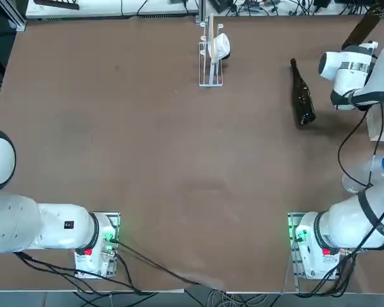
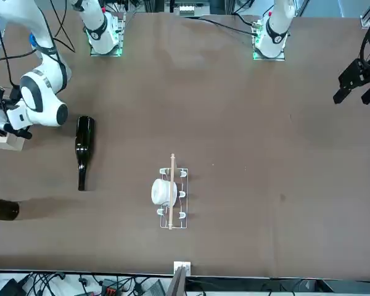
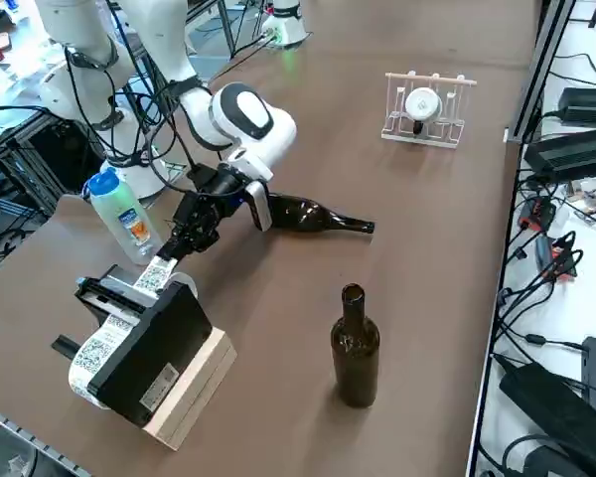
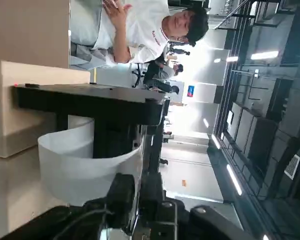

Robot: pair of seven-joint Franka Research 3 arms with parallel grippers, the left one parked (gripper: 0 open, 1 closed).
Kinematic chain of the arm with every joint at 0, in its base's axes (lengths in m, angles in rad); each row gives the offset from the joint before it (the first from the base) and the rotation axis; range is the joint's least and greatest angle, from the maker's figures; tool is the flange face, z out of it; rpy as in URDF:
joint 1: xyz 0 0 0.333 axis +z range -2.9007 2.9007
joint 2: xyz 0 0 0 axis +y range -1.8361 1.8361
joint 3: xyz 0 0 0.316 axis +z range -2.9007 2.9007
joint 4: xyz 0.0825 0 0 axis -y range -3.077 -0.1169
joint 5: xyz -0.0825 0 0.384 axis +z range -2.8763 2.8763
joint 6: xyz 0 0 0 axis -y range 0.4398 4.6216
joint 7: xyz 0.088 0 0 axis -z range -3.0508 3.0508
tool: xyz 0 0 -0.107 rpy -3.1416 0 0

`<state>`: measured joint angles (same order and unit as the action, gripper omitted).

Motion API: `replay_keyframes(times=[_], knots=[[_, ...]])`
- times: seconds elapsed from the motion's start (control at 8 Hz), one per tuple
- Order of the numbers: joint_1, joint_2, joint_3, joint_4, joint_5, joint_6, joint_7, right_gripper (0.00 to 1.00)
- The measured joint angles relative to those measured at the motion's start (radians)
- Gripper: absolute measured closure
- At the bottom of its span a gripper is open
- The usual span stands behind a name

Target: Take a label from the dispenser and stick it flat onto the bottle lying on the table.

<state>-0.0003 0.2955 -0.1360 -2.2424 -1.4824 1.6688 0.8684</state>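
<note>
Right fingers (image 3: 169,250) level at dispenser (image 3: 144,350)

A broad brown matte desk (image 1: 147,166) filled the room's middle; black cables and power bricks (image 3: 566,298) trailed along its edge. Beyond it a bright hall with long ceiling strip lights (image 4: 235,180) held a seated person in a white shirt (image 4: 140,30)

Even overhead light, soft shadows on the matte table (image 1: 147,160), blown-out glare in the wrist view's background

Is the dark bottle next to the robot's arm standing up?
No, the dark bottle lies on its side on the table, neck pointing away from the right gripper.
</note>
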Motion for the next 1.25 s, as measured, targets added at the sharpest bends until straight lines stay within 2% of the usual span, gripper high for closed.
replay_keyframes(times=[0.25,1.25], knots=[[0.0,0.0,0.001,0.0,0.0,-0.01,0.0,0.99],[0.011,-0.028,0.005,0.007,-0.002,-0.039,0.0,0.99]])
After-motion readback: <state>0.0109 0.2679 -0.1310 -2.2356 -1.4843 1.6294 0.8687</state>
